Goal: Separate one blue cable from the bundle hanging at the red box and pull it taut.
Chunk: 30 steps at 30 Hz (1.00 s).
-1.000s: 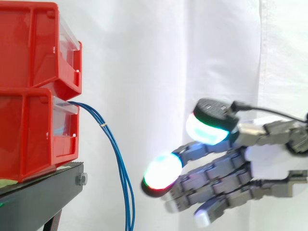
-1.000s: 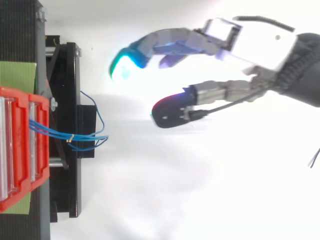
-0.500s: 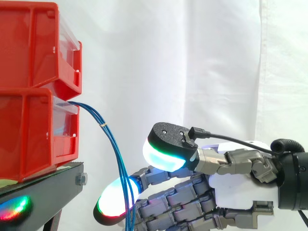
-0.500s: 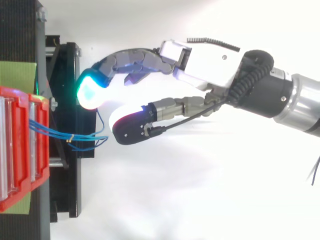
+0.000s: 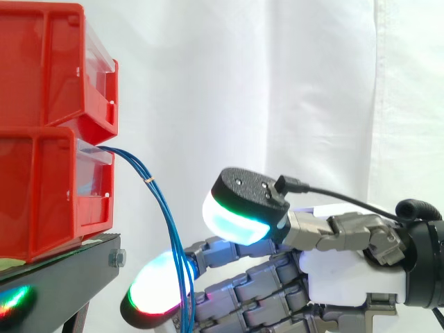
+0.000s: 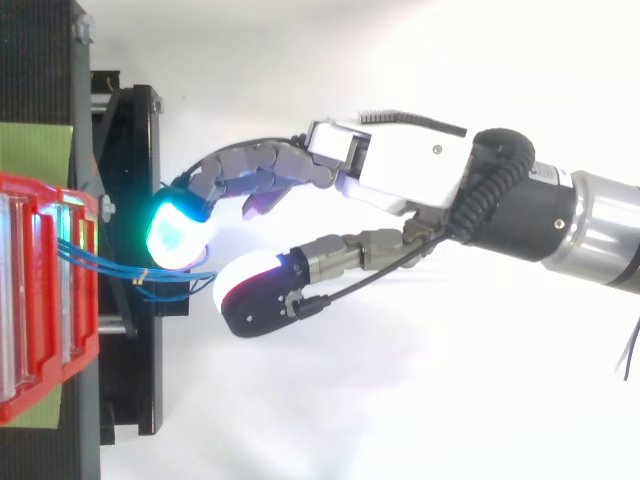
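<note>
Moved: robot hand (image 6: 410, 178) advanced to blue cables (image 5: 164, 208), one fingertip (image 5: 142, 298) now beside them | fingers and thumb apart, nothing pinched | cables hang from lower red box (image 5: 41, 201) | judged thin, limp, slippery: pinch one strand below tie (image 5: 148, 180)

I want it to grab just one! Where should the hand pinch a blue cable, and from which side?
Probably on the hanging stretch below the small tie, where the blue cables spread a little. Above the tie they are bound together near the lower red bin. Come from the open side away from the bin, where the hand is now, and pinch the outermost strand.
</note>
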{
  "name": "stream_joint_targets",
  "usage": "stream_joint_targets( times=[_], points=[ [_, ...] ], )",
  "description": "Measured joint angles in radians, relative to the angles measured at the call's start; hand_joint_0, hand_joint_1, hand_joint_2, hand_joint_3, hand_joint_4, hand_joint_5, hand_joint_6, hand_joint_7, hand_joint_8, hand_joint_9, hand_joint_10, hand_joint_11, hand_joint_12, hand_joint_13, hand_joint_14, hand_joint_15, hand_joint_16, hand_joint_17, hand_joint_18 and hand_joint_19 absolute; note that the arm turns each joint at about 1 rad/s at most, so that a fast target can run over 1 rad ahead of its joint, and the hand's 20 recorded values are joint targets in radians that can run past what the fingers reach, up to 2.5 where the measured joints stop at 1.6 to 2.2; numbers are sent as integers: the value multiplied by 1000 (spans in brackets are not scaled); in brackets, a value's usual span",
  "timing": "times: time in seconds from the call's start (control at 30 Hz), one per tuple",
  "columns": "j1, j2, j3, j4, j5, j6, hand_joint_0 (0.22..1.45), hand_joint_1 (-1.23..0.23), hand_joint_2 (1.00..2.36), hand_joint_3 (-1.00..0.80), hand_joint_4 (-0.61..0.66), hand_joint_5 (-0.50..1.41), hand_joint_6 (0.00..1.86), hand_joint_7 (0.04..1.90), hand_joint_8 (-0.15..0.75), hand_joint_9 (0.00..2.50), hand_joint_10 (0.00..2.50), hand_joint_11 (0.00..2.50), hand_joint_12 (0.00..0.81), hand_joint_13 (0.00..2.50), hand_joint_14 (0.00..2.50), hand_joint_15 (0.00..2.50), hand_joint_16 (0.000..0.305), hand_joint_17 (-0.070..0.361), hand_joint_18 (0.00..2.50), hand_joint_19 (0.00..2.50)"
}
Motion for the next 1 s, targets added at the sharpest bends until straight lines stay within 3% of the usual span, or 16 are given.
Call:
stream_joint_targets(
  times=[0.37,1.0],
  points=[
    [15,0,12,12,-10,146,521,-541,1000,-500,218,-191,503,813,232,572,5,152,319,413,6,145,45,100,534,600],
    [13,-23,47,62,-11,149,573,-558,1000,-500,234,-177,503,849,225,591,6,165,308,421,6,141,42,94,526,604]
  ],
)
